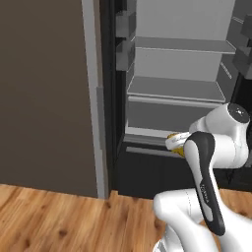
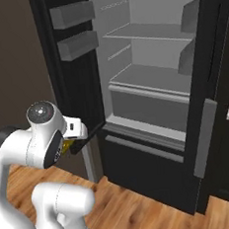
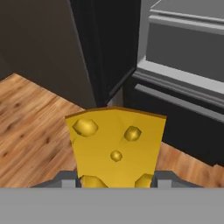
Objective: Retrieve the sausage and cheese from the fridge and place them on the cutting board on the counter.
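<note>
Wooden floor (image 3: 30, 127) lay below me as my end effector (image 3: 116, 181) gripped the cheese (image 3: 116, 146) between both fingers (image 3: 65, 178), just outside the fridge (image 3: 183, 100); beyond it the doors stood open on grey shelves (image 1: 174, 88).
</note>
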